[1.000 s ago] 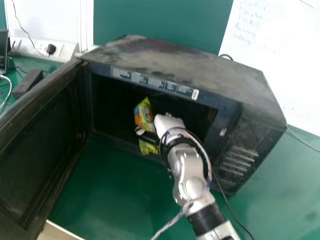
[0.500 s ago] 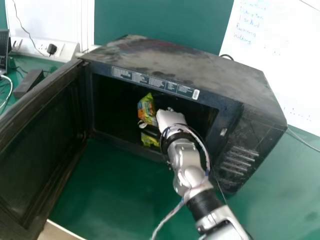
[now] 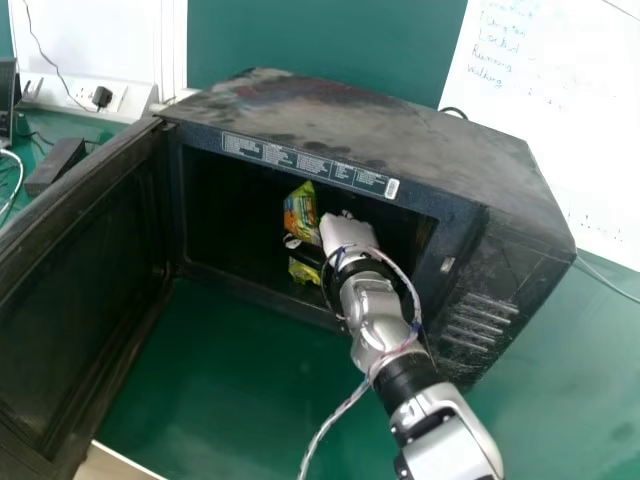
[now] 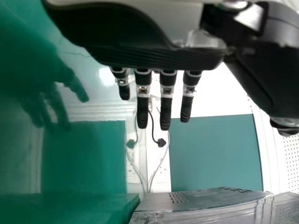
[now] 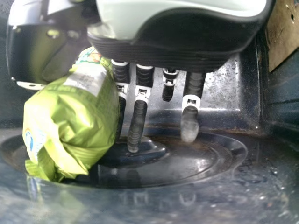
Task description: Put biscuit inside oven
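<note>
The left hand [image 4: 135, 56], idle in the left wrist view, has its fingers extended and holds nothing. In the head view, a black plug [image 3: 102, 97] sits in a white socket strip [image 3: 130, 98] at left. The dark-framed oven door [image 3: 80, 260] stands open over the green desk [image 3: 220, 370]. Inside the boxy black oven [image 3: 350, 130], the shiny green-and-orange biscuit packet [image 3: 299, 210] is pinched between the thumb and fingers of the white-and-black right hand [image 3: 345, 230]. A printed label strip [image 3: 300, 162] runs above the opening, ending in a white barcode sticker [image 3: 391, 188]. At far right, a white board [image 3: 560, 120] carries blue handwriting.
</note>
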Robot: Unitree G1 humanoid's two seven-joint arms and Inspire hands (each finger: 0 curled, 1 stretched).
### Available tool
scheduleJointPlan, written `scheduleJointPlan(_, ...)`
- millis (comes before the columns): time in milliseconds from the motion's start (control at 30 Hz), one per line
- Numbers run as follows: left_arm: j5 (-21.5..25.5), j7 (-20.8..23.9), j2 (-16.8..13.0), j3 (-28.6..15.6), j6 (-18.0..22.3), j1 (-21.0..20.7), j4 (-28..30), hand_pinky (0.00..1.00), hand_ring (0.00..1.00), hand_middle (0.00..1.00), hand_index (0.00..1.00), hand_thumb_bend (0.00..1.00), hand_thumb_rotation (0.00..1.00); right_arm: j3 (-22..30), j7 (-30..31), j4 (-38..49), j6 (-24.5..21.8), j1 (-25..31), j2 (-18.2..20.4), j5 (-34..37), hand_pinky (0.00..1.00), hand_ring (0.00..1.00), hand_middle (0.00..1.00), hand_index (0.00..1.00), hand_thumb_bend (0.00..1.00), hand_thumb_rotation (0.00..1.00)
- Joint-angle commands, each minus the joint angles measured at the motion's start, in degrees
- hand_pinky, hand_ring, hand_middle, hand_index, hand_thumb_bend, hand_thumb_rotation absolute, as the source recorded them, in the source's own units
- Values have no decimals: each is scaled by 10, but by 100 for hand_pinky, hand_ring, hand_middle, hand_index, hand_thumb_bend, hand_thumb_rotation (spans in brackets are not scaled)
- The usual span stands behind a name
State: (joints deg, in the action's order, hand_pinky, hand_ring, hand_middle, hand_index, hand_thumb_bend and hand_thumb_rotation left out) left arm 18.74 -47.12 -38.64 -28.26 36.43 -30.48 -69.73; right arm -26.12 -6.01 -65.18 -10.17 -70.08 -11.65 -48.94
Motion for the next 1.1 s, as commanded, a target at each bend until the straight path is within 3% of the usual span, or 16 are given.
scheduleJointPlan(0,8,-4,-11,-8,-2,8,5,76,79,82,87,78,78,-6,-12,-20,5,-27,1,8,17,25,47,49,53,0)
scheduleJointPlan(333,7,-1,-8,-8,3,12,7,76,79,81,87,77,79,-15,-14,-62,12,-45,2,38,18,26,47,49,53,0)
scheduleJointPlan(467,7,-2,-8,-8,5,15,8,75,79,81,87,77,79,-16,-11,-68,10,-43,1,45,24,33,42,52,52,0)
scheduleJointPlan(667,9,-8,-9,-10,4,15,7,76,79,81,87,77,79,-13,24,-64,-1,-44,3,65,24,32,48,49,53,1)
scheduleJointPlan(700,8,-9,-9,-10,4,14,6,76,79,81,87,77,79,-15,32,-62,-3,-43,3,67,21,28,42,59,67,18)
scheduleJointPlan(767,7,-9,-9,-9,5,14,5,76,79,81,88,77,79,-19,44,-58,-10,-43,4,68,19,26,38,68,81,37)
scheduleJointPlan(800,7,-8,-9,-9,5,14,5,76,79,82,88,76,79,-20,50,-55,-16,-43,6,68,35,42,50,71,86,45)
scheduleJointPlan(867,6,-7,-9,-9,4,14,6,76,79,81,88,77,79,-27,59,-48,-28,-41,7,66,55,60,63,76,91,58)
scheduleJointPlan(1000,9,-13,-9,-11,2,12,5,76,79,82,87,77,79,-41,67,-30,-46,-32,9,60,54,58,62,82,99,70)
scheduleJointPlan(1067,9,-10,-9,-11,0,11,6,76,79,81,87,77,79,-49,68,-20,-58,-26,10,57,64,70,74,84,100,74)
